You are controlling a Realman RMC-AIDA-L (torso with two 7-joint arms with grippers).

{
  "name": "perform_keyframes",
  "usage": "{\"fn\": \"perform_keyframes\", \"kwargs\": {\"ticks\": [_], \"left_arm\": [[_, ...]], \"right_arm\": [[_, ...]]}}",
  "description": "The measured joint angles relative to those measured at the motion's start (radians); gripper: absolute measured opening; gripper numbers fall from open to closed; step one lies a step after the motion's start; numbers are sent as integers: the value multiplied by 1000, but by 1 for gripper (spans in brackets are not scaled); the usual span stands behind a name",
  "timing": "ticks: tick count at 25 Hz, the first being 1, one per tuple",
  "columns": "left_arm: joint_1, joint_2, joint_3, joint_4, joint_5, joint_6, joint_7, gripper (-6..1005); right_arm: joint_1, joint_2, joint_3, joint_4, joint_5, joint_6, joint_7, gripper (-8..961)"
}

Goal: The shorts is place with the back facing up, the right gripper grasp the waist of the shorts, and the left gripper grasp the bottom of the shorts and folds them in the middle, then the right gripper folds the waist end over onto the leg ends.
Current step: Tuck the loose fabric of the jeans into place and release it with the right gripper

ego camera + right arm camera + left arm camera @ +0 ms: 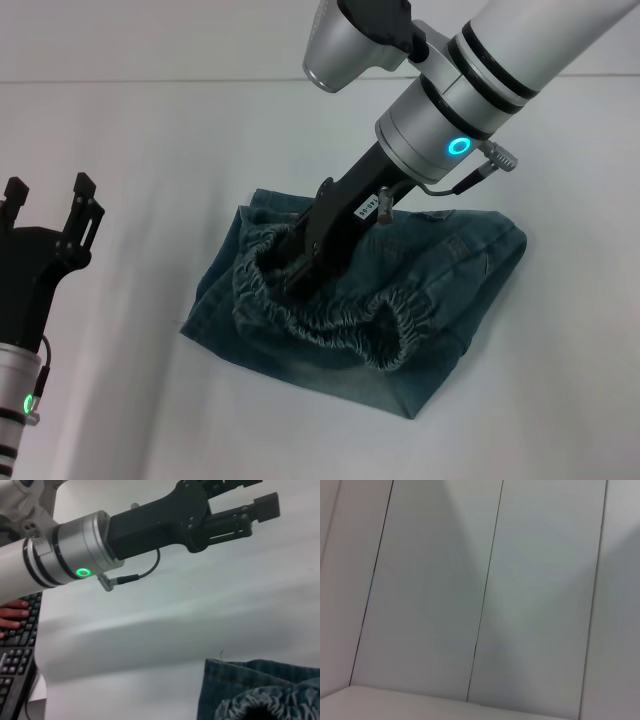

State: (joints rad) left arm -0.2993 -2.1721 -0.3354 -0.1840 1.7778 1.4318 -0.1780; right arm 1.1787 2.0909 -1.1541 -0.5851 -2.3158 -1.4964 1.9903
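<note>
The blue-green denim shorts (pixel 450 270) lie bunched and folded on the white table, seen in the head view. The ruffled elastic waist (pixel 350 320) curls over the lower denim layer. My right gripper (pixel 297 265) reaches down from the upper right with its black fingers buried in the waistband and opening. I cannot tell which edge is the leg ends. My left gripper (pixel 50 190) hangs open above the table at the far left, apart from the shorts. The right wrist view shows a corner of the shorts (pixel 235 680), the waistband (pixel 265 700) and the open left gripper (pixel 250 495).
White table (pixel 120 130) surrounds the shorts on all sides. The right wrist view shows a black keyboard (pixel 15 650) with a person's hand (pixel 12 612) on it beyond the table's edge. The left wrist view shows only pale wall panels (pixel 485 580).
</note>
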Motion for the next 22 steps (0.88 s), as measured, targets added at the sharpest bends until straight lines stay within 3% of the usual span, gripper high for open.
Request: {"fn": "perform_keyframes", "kwargs": {"ticks": [3,9,10,15,19,22], "left_arm": [[0,0,0,0,0,-3,0,779],[0,2,-18,0,0,-3,0,779],[0,3,-37,0,0,-1,0,779],[0,4,-61,1,0,7,-8,773],[-5,5,-66,8,0,7,-15,772],[-12,5,-67,10,0,2,-15,772]], "right_arm": [[-1,0,2,-16,0,-27,0,665],[-62,-5,29,-153,21,-149,21,887],[-97,-6,37,-221,30,-199,39,901],[-150,-13,61,-314,34,-345,57,956],[-178,-20,58,-314,13,-451,60,954],[-197,-12,38,-293,-51,-464,60,953]]}}
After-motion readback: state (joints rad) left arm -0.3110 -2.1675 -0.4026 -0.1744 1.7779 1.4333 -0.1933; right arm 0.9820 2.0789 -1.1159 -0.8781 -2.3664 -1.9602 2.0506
